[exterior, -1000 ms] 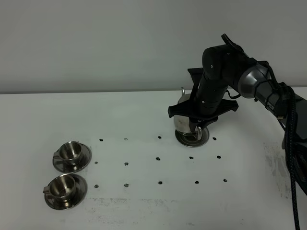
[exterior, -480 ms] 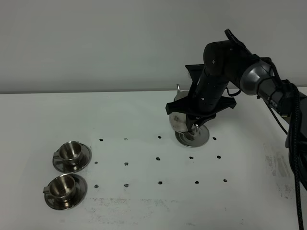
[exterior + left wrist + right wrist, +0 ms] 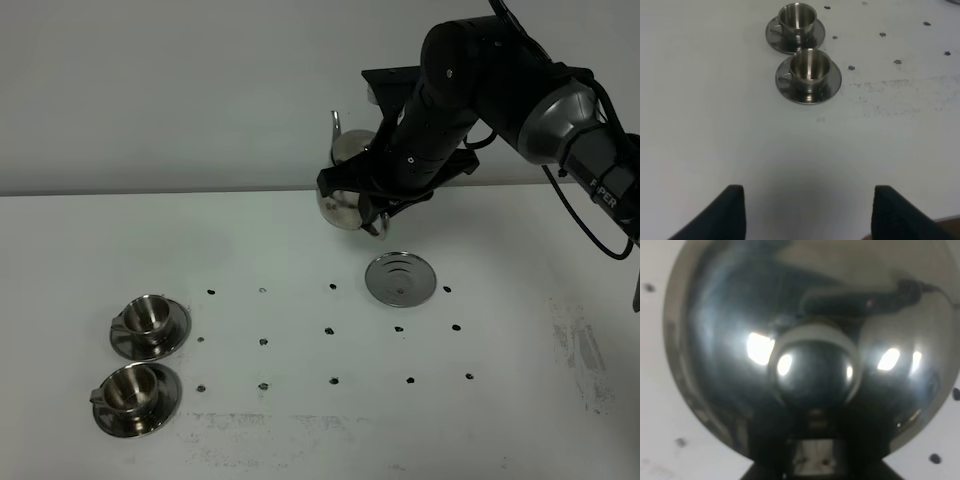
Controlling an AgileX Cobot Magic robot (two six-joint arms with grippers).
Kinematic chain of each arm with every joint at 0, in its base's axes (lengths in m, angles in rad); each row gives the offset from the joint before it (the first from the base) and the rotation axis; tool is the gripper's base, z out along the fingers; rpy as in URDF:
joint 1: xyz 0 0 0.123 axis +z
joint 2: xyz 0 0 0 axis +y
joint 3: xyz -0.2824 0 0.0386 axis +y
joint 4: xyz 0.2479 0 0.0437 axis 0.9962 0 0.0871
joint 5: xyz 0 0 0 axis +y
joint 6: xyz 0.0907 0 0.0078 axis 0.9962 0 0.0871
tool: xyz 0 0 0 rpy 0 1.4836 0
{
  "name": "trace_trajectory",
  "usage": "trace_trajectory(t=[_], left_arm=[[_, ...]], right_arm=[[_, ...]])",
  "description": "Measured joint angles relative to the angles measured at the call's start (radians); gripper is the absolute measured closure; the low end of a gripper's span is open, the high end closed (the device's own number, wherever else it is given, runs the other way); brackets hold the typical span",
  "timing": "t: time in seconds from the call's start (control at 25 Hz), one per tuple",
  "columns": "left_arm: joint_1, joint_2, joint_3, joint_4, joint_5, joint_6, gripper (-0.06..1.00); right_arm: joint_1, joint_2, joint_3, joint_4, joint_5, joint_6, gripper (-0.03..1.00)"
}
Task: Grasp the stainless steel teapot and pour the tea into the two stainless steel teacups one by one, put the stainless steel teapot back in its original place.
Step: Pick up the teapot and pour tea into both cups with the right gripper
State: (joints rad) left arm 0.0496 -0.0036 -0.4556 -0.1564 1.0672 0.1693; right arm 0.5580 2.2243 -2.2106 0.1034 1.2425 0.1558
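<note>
The stainless steel teapot (image 3: 345,188) hangs in the air above the table, with my right gripper (image 3: 383,212) shut on its handle side. In the right wrist view the teapot (image 3: 815,365) fills the picture, lid knob at the centre. Its original place, a flat ringed steel disc (image 3: 401,279), lies bare on the table below and to the right of the pot. The two stainless steel teacups (image 3: 148,318) (image 3: 133,390) stand on saucers at the left, far from the pot. They also show as the far teacup (image 3: 797,17) and the near teacup (image 3: 810,65), ahead of my open left gripper (image 3: 807,215). No tea is visible.
The white table (image 3: 300,430) carries a grid of small black dots (image 3: 331,329) between the cups and the disc. A scuffed patch (image 3: 585,350) marks the right edge. A pale wall stands behind.
My right arm has lifted the teapot off the steel disc and carried it up and to the left, leaving the disc uncovered. The cups have not moved.
</note>
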Motion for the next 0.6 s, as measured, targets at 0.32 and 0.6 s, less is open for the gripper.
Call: trace_trajectory(t=[0.32, 0.6], left_arm=[[0.0, 0.0, 0.0, 0.0, 0.0, 0.0, 0.4], [0.0, 0.0, 0.0, 0.0, 0.0, 0.0, 0.4]], right_arm=[[0.084, -0.005, 0.0, -0.002, 0.002, -0.015, 0.79], [0.102, -0.03, 0.045, -0.028, -0.001, -0.025, 0.79]])
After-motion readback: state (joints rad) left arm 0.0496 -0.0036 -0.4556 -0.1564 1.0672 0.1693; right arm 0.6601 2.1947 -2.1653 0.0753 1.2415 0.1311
